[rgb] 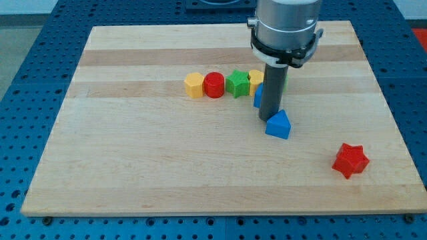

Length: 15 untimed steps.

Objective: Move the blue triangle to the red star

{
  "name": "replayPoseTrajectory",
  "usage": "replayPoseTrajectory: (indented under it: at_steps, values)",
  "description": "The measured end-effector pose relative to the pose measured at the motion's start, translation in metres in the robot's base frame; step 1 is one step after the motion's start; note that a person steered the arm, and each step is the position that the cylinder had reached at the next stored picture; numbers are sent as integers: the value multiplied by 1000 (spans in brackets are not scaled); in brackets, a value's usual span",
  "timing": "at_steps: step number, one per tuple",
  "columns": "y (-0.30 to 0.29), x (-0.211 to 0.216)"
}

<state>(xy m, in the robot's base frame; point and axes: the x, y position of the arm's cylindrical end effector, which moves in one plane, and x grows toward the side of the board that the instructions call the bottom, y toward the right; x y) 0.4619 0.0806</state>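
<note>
The blue triangle [279, 125] lies right of the board's middle. The red star [350, 160] lies at the lower right, well apart from it. My tip [268, 117] rests at the triangle's upper left edge, touching or nearly touching it. The rod rises from there to the grey arm [285, 27] at the view's top.
A row of blocks sits above the tip: a yellow hexagon [194, 85], a red cylinder [214, 85], a green star [237, 83] and a yellow block [255, 79]. Another blue block [257, 97] and a green block [284, 81] are partly hidden behind the rod. All lie on the wooden board [133, 160].
</note>
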Motion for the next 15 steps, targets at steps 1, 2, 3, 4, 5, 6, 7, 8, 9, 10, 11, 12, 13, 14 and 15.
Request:
replayPoseTrajectory:
  at_steps: [1,2,3,4,5,6,7,8,9,10,11,12,13,14,15]
  values:
    - [-13,1]
    - [-29,11]
    - [-19,15]
    - [9,15]
    - [34,15]
    - [54,17]
    - [74,21]
    - [94,28]
    - [108,31]
    - [106,16]
    - [64,-5]
    - [16,-3]
    - [-1,13]
    - [0,17]
    - [19,17]
